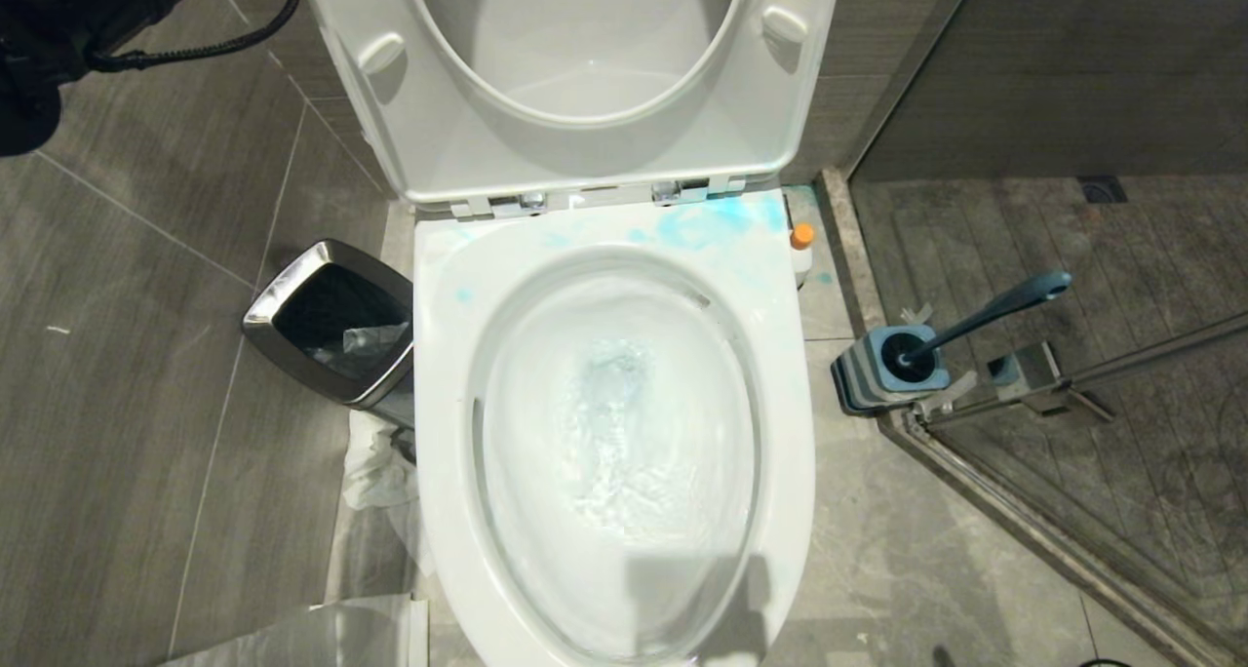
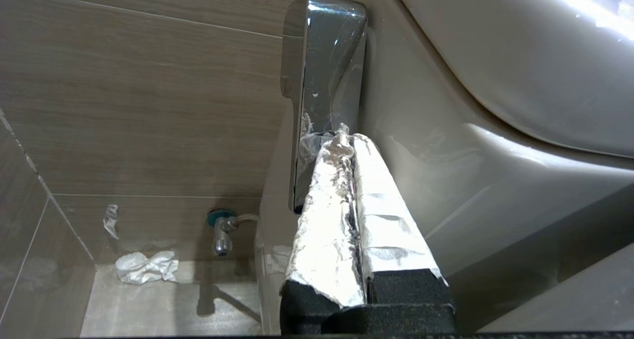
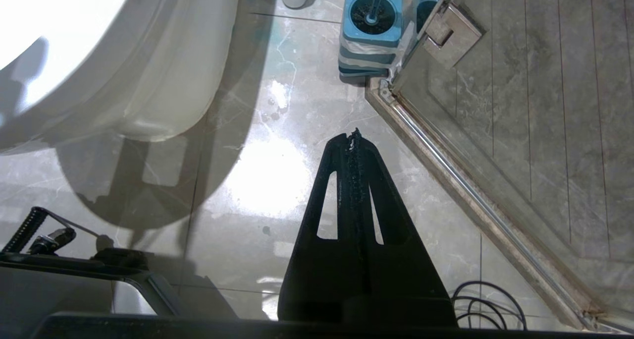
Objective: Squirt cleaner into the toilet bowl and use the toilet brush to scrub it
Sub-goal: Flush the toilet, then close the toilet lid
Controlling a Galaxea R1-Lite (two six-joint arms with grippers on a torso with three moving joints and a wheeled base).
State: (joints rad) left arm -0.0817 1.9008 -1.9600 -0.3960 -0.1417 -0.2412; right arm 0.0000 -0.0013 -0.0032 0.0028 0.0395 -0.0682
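Here the left gripper (image 2: 346,131), pinched shut and empty, touches the upright chrome flush lever (image 2: 322,81) just ahead of its tips.

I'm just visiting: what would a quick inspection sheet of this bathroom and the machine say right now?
Surface: grey floor tiles.
Job's things: toilet bowl holds swirling water, blue smears on its rim; toilet brush in its holder; orange-capped bottle beside the toilet.
Clutter: bin; crumpled tissue.
Grippers: left gripper shut, tips at the chrome flush lever; right gripper shut, over the floor.
Cables: black cable.
Surroundings: glass shower door.
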